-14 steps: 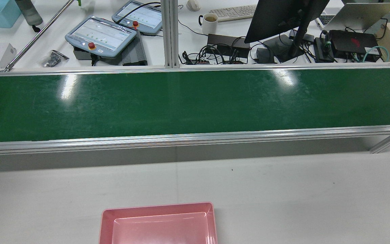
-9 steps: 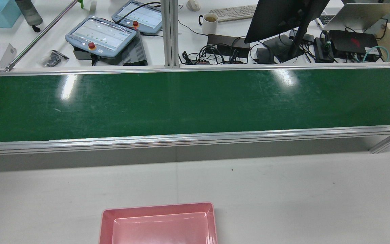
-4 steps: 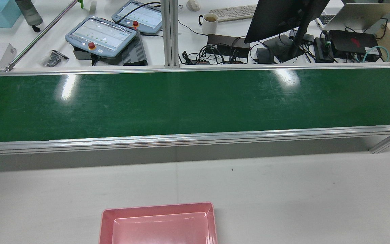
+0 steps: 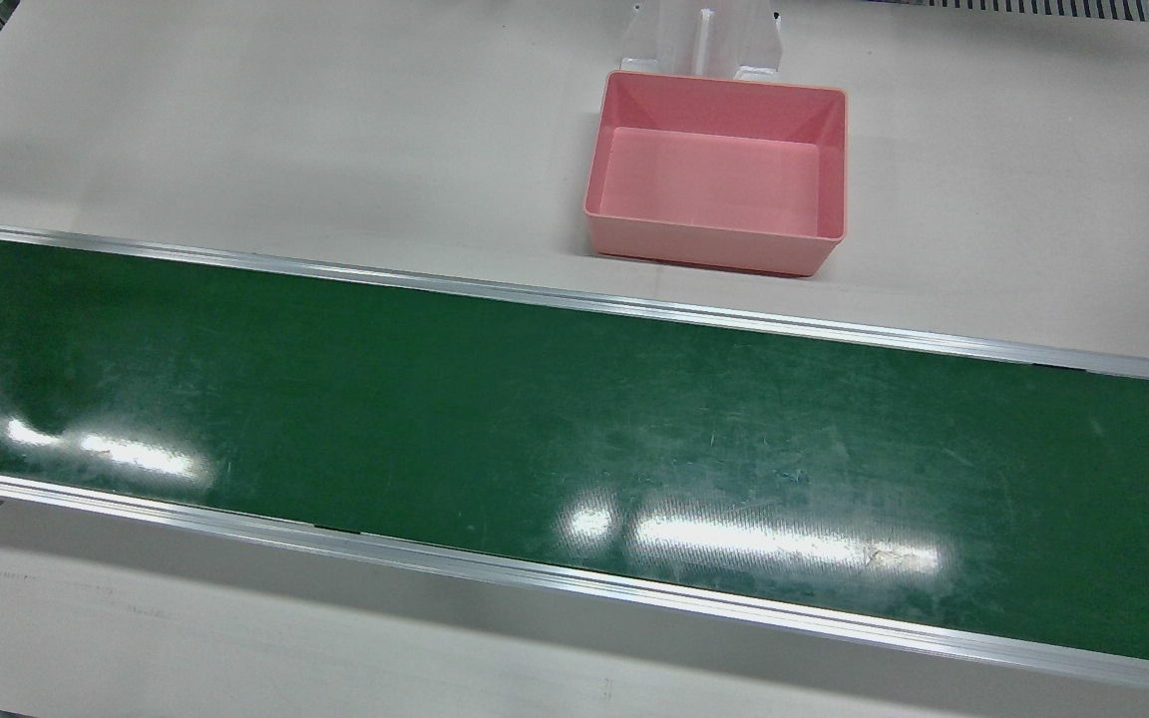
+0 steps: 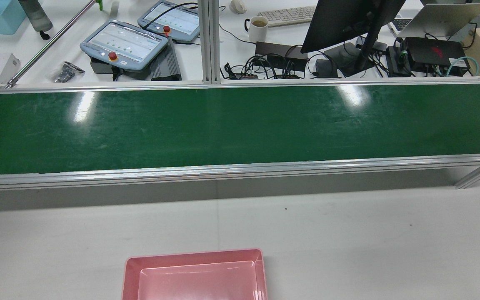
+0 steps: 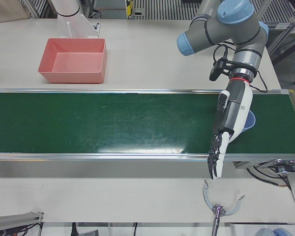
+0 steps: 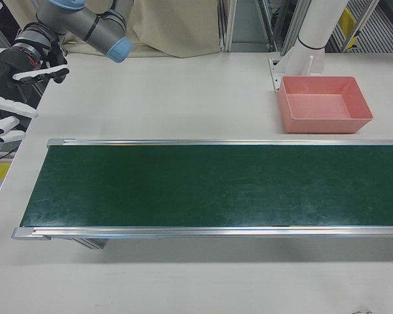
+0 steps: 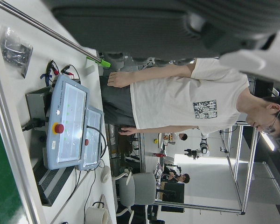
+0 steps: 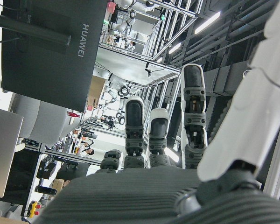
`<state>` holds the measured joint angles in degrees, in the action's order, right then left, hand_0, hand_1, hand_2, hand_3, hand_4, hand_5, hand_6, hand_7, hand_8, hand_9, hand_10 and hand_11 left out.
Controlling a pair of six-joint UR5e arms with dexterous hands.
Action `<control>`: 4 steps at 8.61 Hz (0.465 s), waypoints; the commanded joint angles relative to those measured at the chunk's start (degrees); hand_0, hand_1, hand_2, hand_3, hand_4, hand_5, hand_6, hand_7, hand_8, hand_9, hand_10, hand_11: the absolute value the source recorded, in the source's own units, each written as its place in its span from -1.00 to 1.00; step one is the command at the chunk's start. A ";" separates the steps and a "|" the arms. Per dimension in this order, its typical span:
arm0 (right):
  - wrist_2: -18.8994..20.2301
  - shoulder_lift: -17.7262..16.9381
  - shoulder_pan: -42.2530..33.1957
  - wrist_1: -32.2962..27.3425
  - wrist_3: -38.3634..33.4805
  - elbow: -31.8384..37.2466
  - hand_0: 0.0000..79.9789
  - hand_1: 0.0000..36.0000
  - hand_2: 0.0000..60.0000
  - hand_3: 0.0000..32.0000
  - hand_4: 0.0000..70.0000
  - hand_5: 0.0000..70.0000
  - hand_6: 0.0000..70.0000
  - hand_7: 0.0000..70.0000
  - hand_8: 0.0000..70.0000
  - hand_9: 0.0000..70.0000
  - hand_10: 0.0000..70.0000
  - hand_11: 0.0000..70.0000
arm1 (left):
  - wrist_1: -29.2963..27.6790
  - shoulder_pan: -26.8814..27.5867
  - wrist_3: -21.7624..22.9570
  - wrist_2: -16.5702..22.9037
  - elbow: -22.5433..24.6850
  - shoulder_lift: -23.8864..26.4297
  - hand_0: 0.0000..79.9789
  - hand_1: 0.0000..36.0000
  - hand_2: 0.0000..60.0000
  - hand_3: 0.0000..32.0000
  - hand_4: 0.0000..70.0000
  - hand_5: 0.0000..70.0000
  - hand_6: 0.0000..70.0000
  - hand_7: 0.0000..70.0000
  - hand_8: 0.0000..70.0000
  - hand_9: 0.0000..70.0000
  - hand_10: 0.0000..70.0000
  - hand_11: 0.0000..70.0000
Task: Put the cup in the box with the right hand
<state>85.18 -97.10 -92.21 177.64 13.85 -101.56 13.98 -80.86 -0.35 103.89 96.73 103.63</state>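
A light blue cup (image 6: 250, 120) stands on the green belt (image 6: 113, 123) at its right end in the left-front view, partly hidden behind my left hand (image 6: 229, 118). The left hand is open, its fingers stretched downward over the belt's near edge, and holds nothing. My right hand (image 7: 12, 85) is open and empty at the far left of the right-front view, off the belt's end. Its spread fingers (image 9: 151, 135) show in the right hand view. The pink box (image 4: 719, 170) sits empty on the white table beside the belt, also in the rear view (image 5: 194, 275) and the right-front view (image 7: 324, 104).
The belt (image 4: 535, 429) runs the full width between aluminium rails (image 5: 240, 168). Beyond it, a desk holds teach pendants (image 5: 125, 41), a mug (image 5: 258, 27), a monitor (image 5: 348, 21) and cables. A person (image 8: 177, 100) stands there. A white pedestal (image 7: 311, 39) stands behind the box.
Faint marks on the belt surface shift between the rear-view frames. The box has not moved and no hand enters that view.
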 commanded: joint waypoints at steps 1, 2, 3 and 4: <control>0.07 -0.02 -0.52 -0.01 -0.14 -0.48 0.32 -0.83 -1.00 -1.00 0.58 -0.87 -0.25 1.00 -0.25 0.43 -0.86 -0.79 | -0.09 0.00 0.00 -0.09 -0.05 0.00 -1.00 -1.00 -1.00 -1.00 -1.00 -1.00 -1.00 -1.00 -1.00 -1.00 -1.00 -1.00; 0.07 -0.10 -0.95 -0.01 -0.22 -0.65 0.32 -0.84 -1.00 -1.00 0.57 -0.87 -0.25 1.00 -0.25 0.43 -0.86 -0.78 | -0.01 0.00 0.00 0.00 -0.05 0.00 -1.00 -1.00 -1.00 -1.00 -1.00 -1.00 -1.00 -1.00 -1.00 -1.00 -1.00 -1.00; 0.07 0.07 -1.31 -0.01 -0.23 -0.66 0.32 -0.83 -1.00 -1.00 0.54 -0.87 -0.25 1.00 -0.25 0.43 -0.86 -0.79 | -0.09 0.00 0.00 0.00 -0.05 0.00 -1.00 -1.00 -1.00 -1.00 -1.00 -1.00 -1.00 -1.00 -1.00 -1.00 -1.00 -1.00; 0.07 -0.02 -1.22 -0.01 -0.23 -0.66 0.33 -0.82 -1.00 -1.00 0.54 -0.87 -0.25 1.00 -0.25 0.43 -0.87 -0.79 | -0.09 0.00 0.00 0.00 -0.05 -0.09 -1.00 -1.00 -1.00 -1.00 -1.00 -1.00 -1.00 -1.00 -1.00 -1.00 -1.00 -1.00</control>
<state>85.24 -97.11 -93.11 177.63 13.67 -102.12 13.93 -80.86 -0.35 103.87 96.68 103.64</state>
